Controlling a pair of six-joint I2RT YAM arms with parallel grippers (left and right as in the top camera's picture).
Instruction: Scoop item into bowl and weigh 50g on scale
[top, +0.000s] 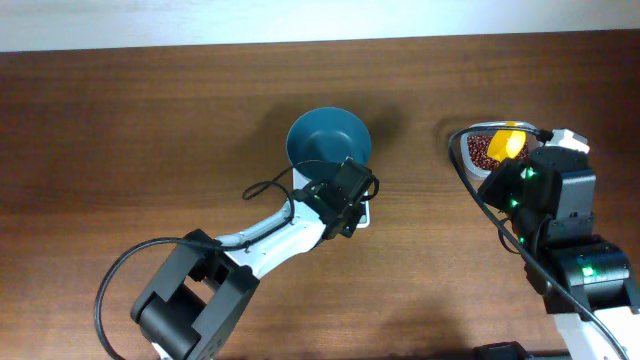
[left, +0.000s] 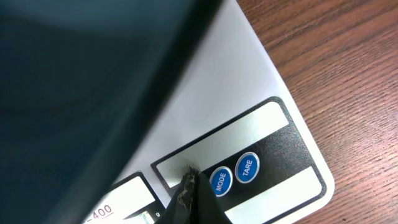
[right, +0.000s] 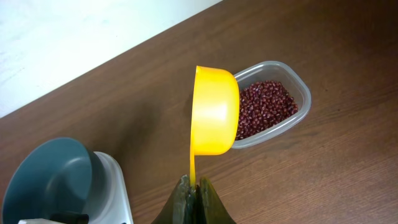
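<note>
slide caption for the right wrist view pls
Right gripper holding a yellow scoop at the tub of beans, bowl sitting on the scale

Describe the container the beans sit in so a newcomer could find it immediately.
On the wooden table, look to the right side, away from the teal bowl on the white scale. There lies a clear rectangular plastic tub with reddish-brown beans inside, the only see-through container.
</note>
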